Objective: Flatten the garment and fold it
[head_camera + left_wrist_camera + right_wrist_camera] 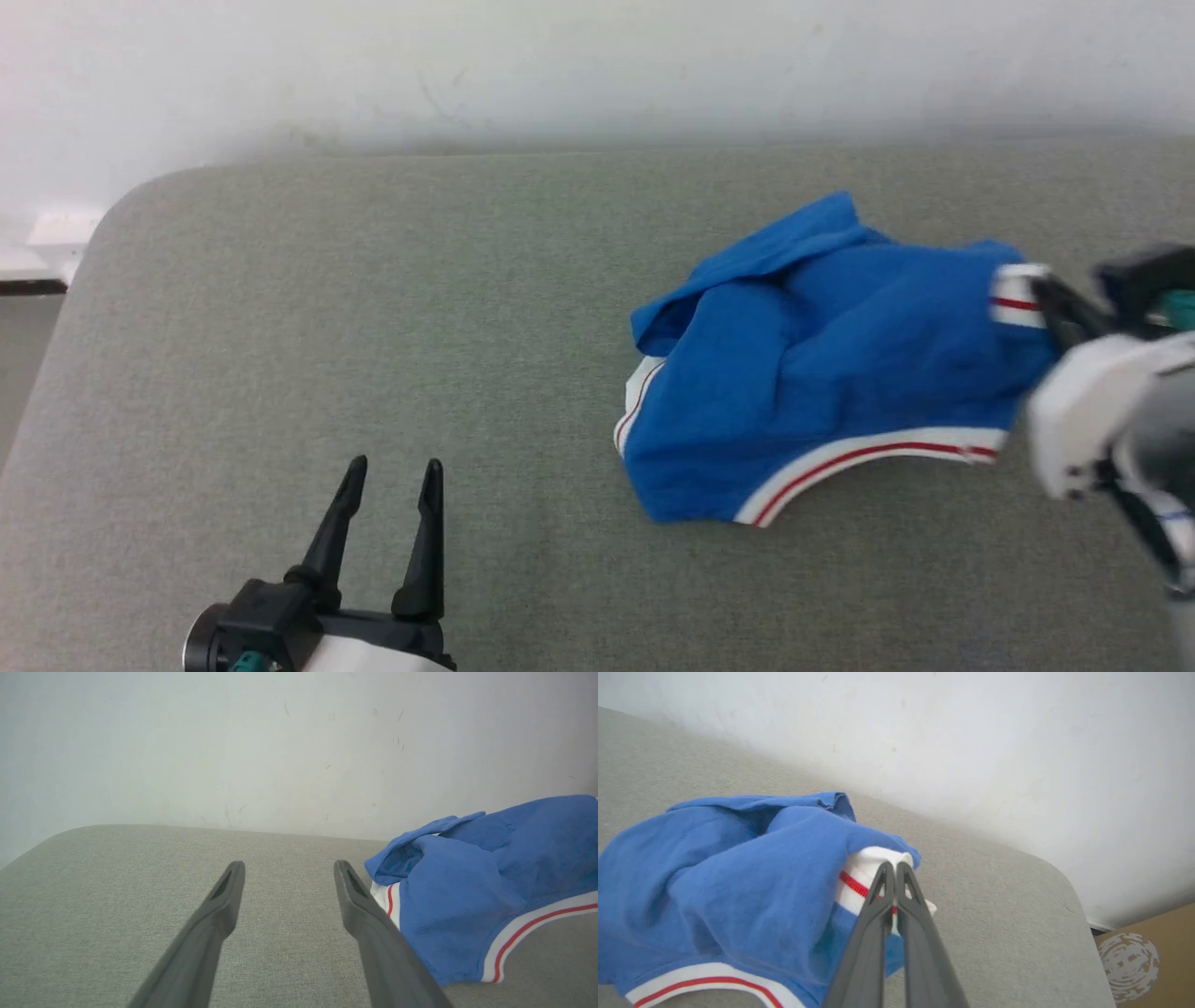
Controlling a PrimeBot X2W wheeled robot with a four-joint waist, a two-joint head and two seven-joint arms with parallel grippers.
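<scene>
over grey padding, right claw pinches the garment.

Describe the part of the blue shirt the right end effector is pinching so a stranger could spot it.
On the grey padded surface lies a crumpled blue garment. At its right end in the head view a white cuff with a red stripe sticks out, clamped by the shut right end effector. The other white, red-striped edges lie ungripped along the near and left sides.
</scene>
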